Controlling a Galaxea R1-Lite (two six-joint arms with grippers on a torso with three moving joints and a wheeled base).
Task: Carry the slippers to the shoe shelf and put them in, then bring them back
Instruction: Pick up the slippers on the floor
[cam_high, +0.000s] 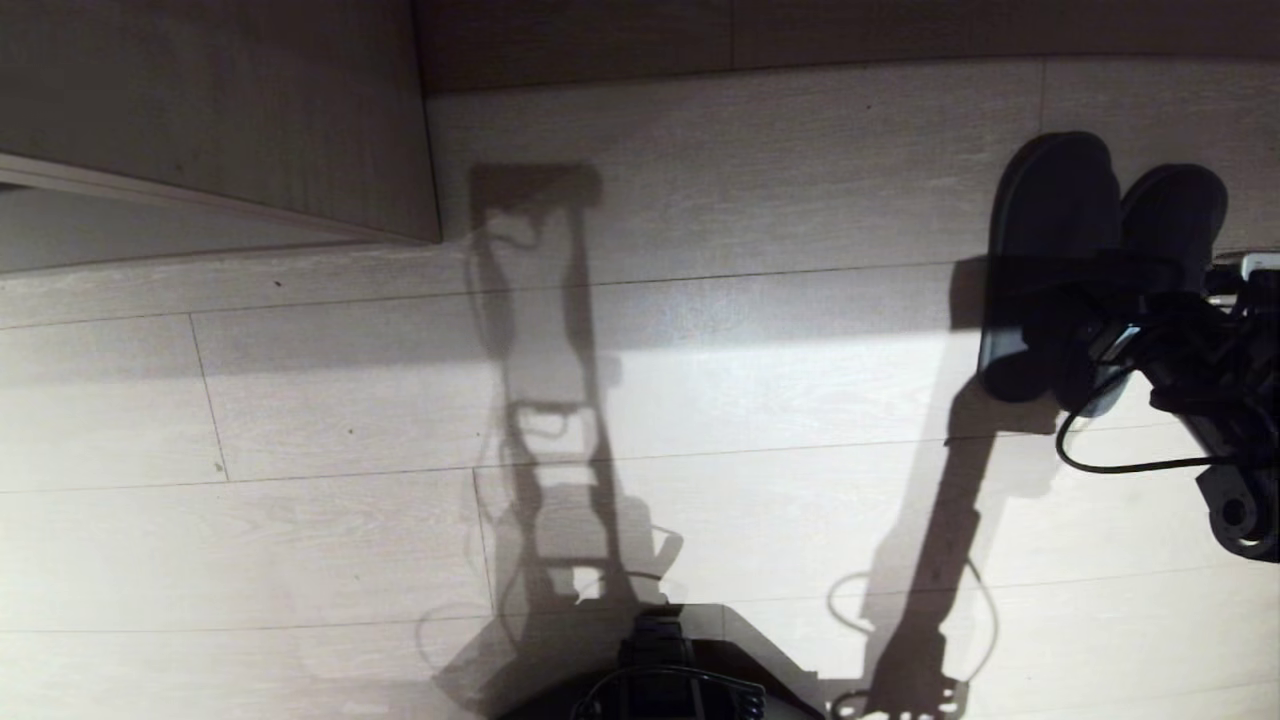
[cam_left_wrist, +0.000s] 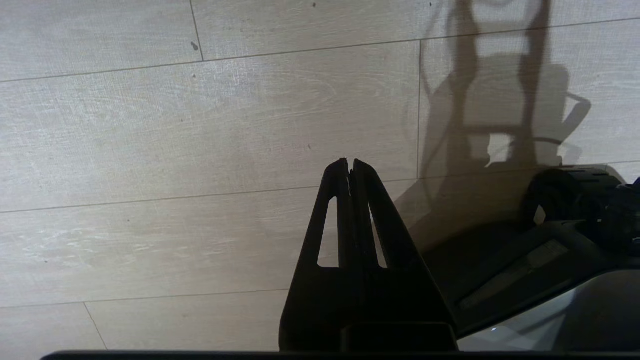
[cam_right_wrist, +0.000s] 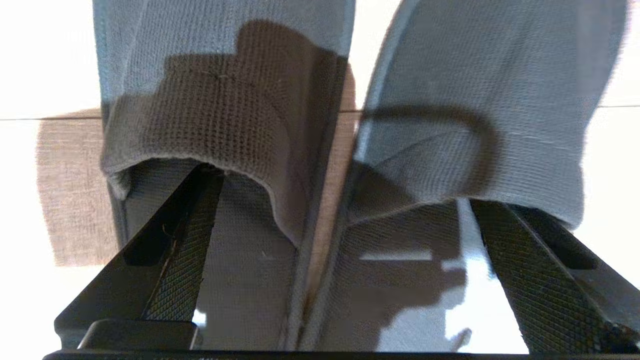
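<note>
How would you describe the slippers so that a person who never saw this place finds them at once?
Look at the pale wood-plank floor, then go to its right side, where the right gripper reaches in with fingers spread wide, one tip in each shoe's opening. The slippers lie there side by side, the only dark slate-grey fabric things on the boards, with paler rimmed soles.
</note>
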